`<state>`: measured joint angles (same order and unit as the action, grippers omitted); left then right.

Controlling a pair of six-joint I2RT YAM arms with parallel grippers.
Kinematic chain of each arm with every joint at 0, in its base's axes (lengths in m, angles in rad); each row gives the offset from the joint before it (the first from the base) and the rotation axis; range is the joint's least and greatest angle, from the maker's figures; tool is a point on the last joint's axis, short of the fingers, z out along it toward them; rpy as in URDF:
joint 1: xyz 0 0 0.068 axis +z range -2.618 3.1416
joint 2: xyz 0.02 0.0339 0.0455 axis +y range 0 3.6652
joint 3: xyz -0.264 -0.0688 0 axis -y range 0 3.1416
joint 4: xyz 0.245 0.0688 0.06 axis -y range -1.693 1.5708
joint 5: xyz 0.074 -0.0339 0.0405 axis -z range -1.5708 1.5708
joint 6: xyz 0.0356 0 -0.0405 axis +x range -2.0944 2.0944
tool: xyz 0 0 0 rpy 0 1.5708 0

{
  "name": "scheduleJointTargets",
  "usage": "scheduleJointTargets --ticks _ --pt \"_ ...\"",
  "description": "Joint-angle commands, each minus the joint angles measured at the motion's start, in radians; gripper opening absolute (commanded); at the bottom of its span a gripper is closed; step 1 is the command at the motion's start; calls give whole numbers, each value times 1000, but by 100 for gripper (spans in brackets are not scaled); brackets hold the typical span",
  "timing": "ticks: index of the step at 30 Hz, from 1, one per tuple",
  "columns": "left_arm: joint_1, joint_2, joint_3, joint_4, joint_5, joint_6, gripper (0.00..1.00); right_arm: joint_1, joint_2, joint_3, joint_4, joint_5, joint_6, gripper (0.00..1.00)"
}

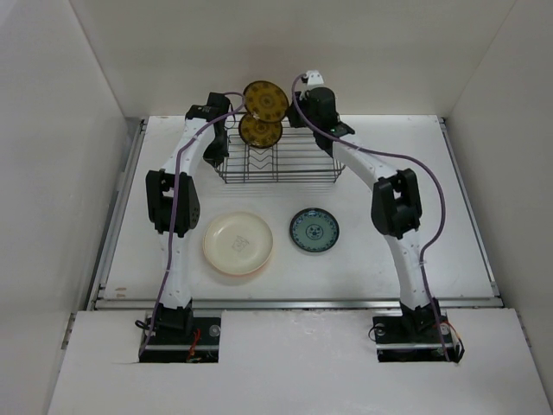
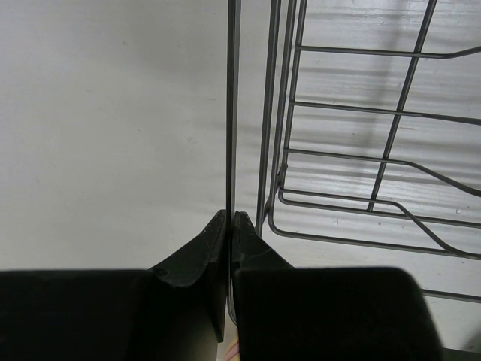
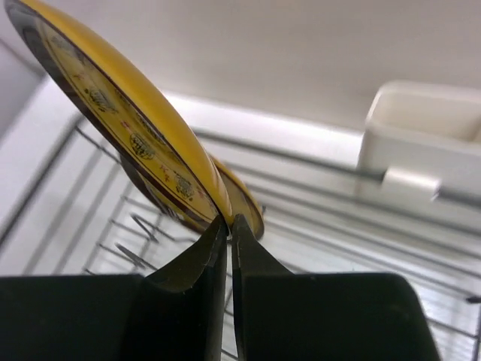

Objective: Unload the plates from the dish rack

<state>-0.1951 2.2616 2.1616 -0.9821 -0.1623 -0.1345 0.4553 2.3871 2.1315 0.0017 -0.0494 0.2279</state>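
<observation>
table (image 1: 389, 173): white. I see both arms reaching to its far side.
dish rack (image 1: 278, 162): grey wire, sitting at the far middle of the table. Long axis runs left-right and the open top faces up.
cream plate (image 1: 238, 243): flat on the table, face up, near side, left of centre. Well apart from the rack.
upper patterned plate (image 1: 265, 101): yellow and brown, on edge. It is up over the rack's far rail with its face turned to the near side. In the right wrist view it tilts away up-left.
lower patterned plate (image 1: 260, 131): same pattern, on edge at the rack's far left. Its face points to the near side, and its top is overlapped by the upper one's bottom edge.
teal plate (image 1: 314, 231): flat and face up, just right of the cream plate, not touching it.
right gripper (image 3: 228, 219): fingers pinched to a slit on the upper patterned plate's rim.
left gripper (image 2: 229, 218): fingers pinched on a thin dark edge seen edge-on. The top view puts it at the rack's left end, with rack wires just to its right.
white clip (image 3: 425, 139): on the rack's rail, blurred.
</observation>
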Motion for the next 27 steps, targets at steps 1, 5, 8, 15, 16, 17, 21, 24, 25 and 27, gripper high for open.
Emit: scheduleJointTargets --ticks 1,5,8,15,16,17,21,24,25,27 --pt "10 19 17 -35 -45 -13 0 5 -112 18 136 56 24 0" --pt "10 19 17 -44 -45 -13 0 5 -143 18 72 56 24 0" --pt "10 19 17 -53 -45 -4 0 5 -218 -36 32 69 24 0" --pt "10 19 26 -53 -45 6 0 -40 -454 -249 -158 -62 103 0" --pt "10 19 26 -53 -45 6 0 -49 -483 -316 -210 -110 113 0" --pt "10 19 26 -53 -45 6 0 -49 -546 -353 -236 -134 113 0" --pt "10 10 26 -53 -45 15 0 -49 -713 -553 -353 -269 152 0" --pt "10 10 26 -53 -45 24 0 -64 -794 -657 -488 -435 163 0" --pt "10 10 26 -53 -55 24 0 -79 -805 -683 -521 -478 163 0" --pt "10 10 26 -53 -56 24 0 -90 -815 -769 -618 -562 163 0"
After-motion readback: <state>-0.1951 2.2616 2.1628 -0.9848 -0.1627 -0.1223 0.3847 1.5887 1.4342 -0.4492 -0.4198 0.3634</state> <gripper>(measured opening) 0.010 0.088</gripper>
